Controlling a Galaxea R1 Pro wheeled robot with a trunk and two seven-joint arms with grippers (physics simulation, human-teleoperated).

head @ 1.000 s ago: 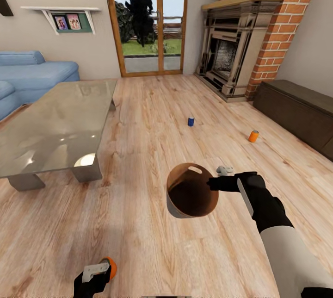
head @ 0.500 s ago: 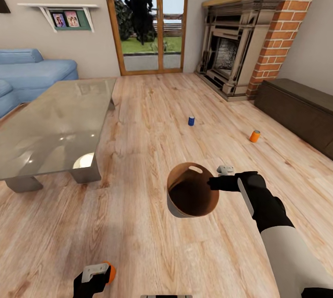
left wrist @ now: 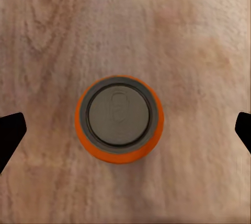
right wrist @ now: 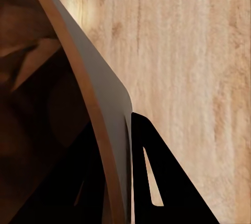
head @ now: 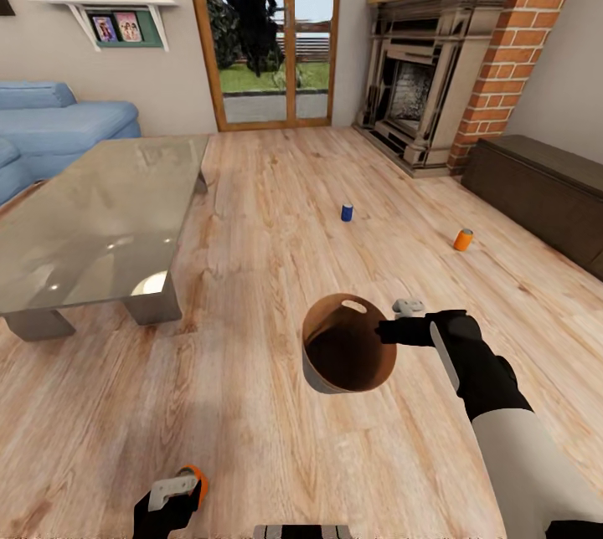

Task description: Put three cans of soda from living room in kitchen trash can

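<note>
At seven o'clock our left claw (left wrist: 125, 130) hangs spread wide over an upright orange soda can (left wrist: 119, 118) on the wooden floor (head: 251, 271), touching nothing. We judge it light, smooth and easily dented, best pinched mid-wall. At centre, our right claw (head: 387, 330) is clamped on the trash can (head: 347, 344) rim. A blue can (head: 347, 213) stands at twelve o'clock, another orange can (head: 462, 239) at two.

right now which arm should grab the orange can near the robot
Left. The left gripper hangs open straight above that orange can, a fingertip on each side, can upright on the floor. The right gripper is busy pinching the rim of the pail, so it can't take it.
</note>
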